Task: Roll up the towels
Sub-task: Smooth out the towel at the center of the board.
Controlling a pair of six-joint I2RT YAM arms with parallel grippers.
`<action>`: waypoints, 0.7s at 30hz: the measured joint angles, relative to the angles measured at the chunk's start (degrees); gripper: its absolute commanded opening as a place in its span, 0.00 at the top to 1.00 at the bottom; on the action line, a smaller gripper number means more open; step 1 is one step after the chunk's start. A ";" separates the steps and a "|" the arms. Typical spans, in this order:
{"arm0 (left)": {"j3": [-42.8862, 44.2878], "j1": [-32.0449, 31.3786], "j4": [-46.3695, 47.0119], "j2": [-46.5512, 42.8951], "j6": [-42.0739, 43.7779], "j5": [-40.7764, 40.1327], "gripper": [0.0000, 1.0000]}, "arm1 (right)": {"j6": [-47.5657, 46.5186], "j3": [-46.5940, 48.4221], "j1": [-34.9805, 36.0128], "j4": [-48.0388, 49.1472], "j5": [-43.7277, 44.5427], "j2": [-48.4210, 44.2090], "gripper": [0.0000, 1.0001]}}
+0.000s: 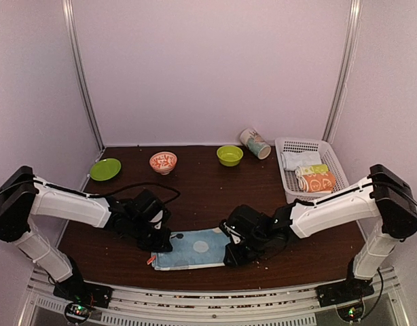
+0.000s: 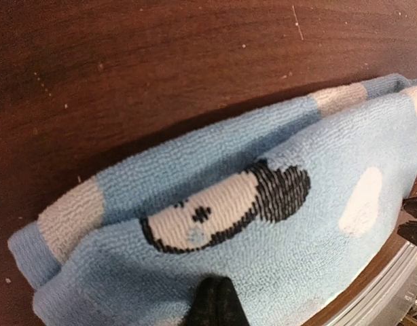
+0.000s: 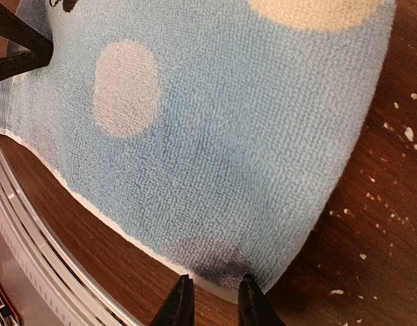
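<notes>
A light blue towel [image 1: 195, 249] with pale dots and a Mickey head lies near the table's front edge, between my two grippers. In the left wrist view the towel [image 2: 263, 258] is doubled over along a fold that hides part of the Mickey head. My left gripper [image 1: 164, 241] is at its left end, shut, with its tips [image 2: 215, 288] together on the cloth and no cloth showing between them. At the towel's right end is my right gripper [image 1: 232, 257]. It stands slightly open [image 3: 214, 288], and its tips straddle the white hem of the towel [image 3: 229, 136]. The orange towel [image 1: 317, 182] sits rolled in the basket.
A white basket [image 1: 333, 157] at the back right also holds a yellow-green roll [image 1: 312, 169] and a pale roll [image 1: 297, 159]. Along the back are a green plate [image 1: 105, 169], an orange patterned bowl [image 1: 163, 161], a green bowl [image 1: 229, 155] and a tipped cup [image 1: 255, 143]. A metal rail runs just beyond the towel's front edge.
</notes>
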 measured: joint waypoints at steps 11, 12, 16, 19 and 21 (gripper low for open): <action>-0.24 0.00 1.09 0.13 0.15 -0.15 1.00 | 0.22 5.84 -7.13 1.22 4.15 -3.58 0.79; -0.26 0.00 1.29 0.20 0.15 -0.15 1.00 | 0.46 6.84 -8.20 1.95 3.76 -2.45 0.79; -0.26 0.00 1.55 0.26 0.15 -0.17 1.00 | 1.46 8.81 -10.88 5.09 2.60 3.21 0.82; -0.31 0.00 1.60 0.26 0.15 -0.20 1.00 | 2.47 8.81 -12.52 6.03 1.29 7.67 0.83; -0.44 0.00 1.86 0.26 0.15 -0.24 1.00 | 3.21 8.81 -13.35 6.75 0.37 9.90 0.83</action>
